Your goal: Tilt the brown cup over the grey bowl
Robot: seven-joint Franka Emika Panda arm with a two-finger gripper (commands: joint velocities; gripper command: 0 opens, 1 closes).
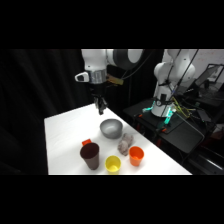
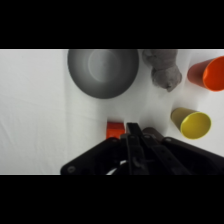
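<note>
- The white arm is seen reaching in from the upper right, with its hand [image 1: 102, 105] pointed straight down and hanging in the air above the far part of the white table [image 1: 62, 135].
- The hand is seen touching nothing and holding nothing; its fingers are closed.
- One brown cup [image 1: 90, 155] is seen standing upright near the front edge of the table, well apart from the hand.
- One grey bowl [image 1: 111, 128] is seen resting on the table behind and to the right of the brown cup, almost below the hand; in the wrist view it [image 2: 103, 71] is shown at the top of the picture.
- One small orange block [image 1: 86, 142] is seen just behind the brown cup.
- Three cups are counted in all: the brown cup, one yellow cup [image 1: 113, 164] just beside it, and one orange cup [image 1: 136, 155] further right.
- One lumpy grey-pink object [image 1: 124, 143] is seen lying between the grey bowl and the orange cup.
</note>
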